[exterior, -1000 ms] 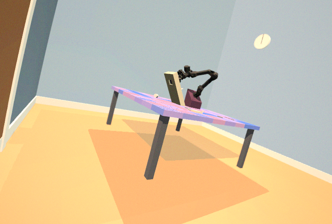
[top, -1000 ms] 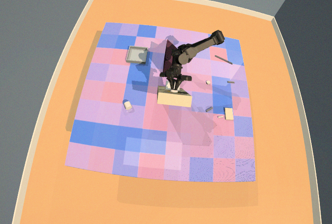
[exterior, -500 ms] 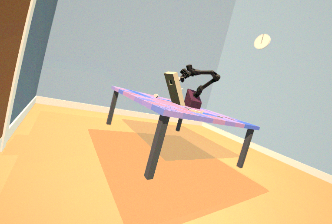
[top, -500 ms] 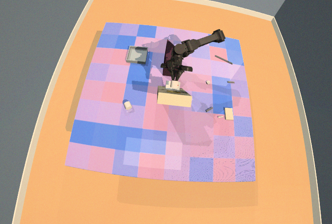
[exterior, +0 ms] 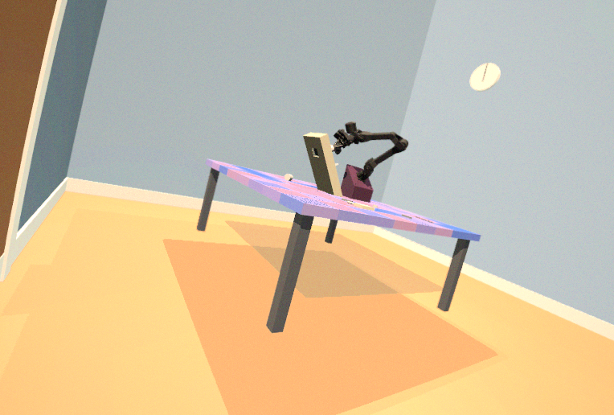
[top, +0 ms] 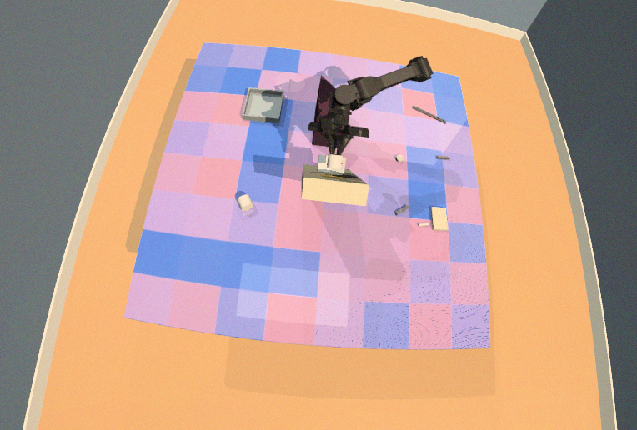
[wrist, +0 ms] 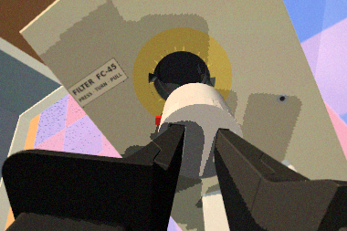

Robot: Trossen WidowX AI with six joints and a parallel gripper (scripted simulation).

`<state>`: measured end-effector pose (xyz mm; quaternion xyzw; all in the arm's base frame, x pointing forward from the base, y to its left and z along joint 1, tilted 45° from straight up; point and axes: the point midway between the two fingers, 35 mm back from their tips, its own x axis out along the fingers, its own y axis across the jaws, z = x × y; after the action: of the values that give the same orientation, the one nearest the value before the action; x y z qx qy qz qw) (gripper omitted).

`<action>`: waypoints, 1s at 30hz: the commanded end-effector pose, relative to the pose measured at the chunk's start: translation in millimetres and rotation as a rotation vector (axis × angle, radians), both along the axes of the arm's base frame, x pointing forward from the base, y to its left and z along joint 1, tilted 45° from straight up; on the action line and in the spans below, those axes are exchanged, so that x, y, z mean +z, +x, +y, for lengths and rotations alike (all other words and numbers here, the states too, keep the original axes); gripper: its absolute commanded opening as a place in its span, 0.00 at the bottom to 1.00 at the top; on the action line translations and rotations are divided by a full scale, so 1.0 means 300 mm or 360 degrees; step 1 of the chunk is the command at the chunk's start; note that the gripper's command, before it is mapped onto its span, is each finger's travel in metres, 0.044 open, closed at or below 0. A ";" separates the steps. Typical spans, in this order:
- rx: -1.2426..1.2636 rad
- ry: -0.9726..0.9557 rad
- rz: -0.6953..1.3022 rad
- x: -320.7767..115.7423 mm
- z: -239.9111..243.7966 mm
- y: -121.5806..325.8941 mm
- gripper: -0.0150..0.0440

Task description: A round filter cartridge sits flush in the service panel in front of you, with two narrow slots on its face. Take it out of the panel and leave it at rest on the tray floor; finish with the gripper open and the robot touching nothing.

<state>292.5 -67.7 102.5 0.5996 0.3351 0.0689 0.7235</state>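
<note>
The filter cartridge (top: 337,163) (wrist: 194,95), a pale cylinder with a small red mark, is out of the panel. My gripper (top: 336,152) (wrist: 198,131) is shut on its slotted face and holds it just in front of the panel. The service panel (top: 334,192) (exterior: 325,166) (wrist: 256,29) leans back slightly. Its round socket (wrist: 179,67), ringed in yellow, shows dark and open in the wrist view, with the cartridge's far end overlapping its lower edge. The fingers hide part of the cartridge's face. The grey tray (top: 261,119) lies at the back left of the table.
A maroon block (top: 320,121) (exterior: 356,189) stands under the arm, behind the panel and right of the tray. A pale cylinder (top: 245,202) lies left of the panel. To the right are a cream block (top: 438,217), a small white round piece (top: 398,157) and a long dark rod (top: 428,114).
</note>
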 end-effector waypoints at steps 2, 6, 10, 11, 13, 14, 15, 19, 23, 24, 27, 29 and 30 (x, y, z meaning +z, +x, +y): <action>-0.0005 0.0002 0.0000 -0.035 0.034 -0.034 0.25; -0.0005 0.0002 0.0000 -0.064 0.060 -0.058 0.25; -0.0005 0.0003 0.0000 -0.092 0.086 -0.084 0.25; -0.0005 0.0003 0.0000 -0.099 0.092 -0.091 0.25; -0.0005 0.0003 0.0000 -0.111 0.104 -0.103 0.25; -0.0005 0.0003 0.0000 -0.114 0.108 -0.107 0.25; -0.0005 0.0003 0.0000 -0.115 0.109 -0.108 0.25; 0.0003 0.0010 0.0004 -0.104 0.096 -0.092 0.41; 0.0003 0.0010 0.0004 -0.104 0.096 -0.092 0.41; 0.0003 0.0010 0.0004 -0.104 0.096 -0.092 0.41; 0.0003 0.0010 0.0004 -0.104 0.096 -0.092 0.41; 0.0003 0.0010 0.0004 -0.104 0.096 -0.092 0.41; 0.0003 0.0010 0.0004 -0.104 0.096 -0.092 0.41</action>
<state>263.8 -38.2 70.2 0.6029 0.3378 0.0687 0.7195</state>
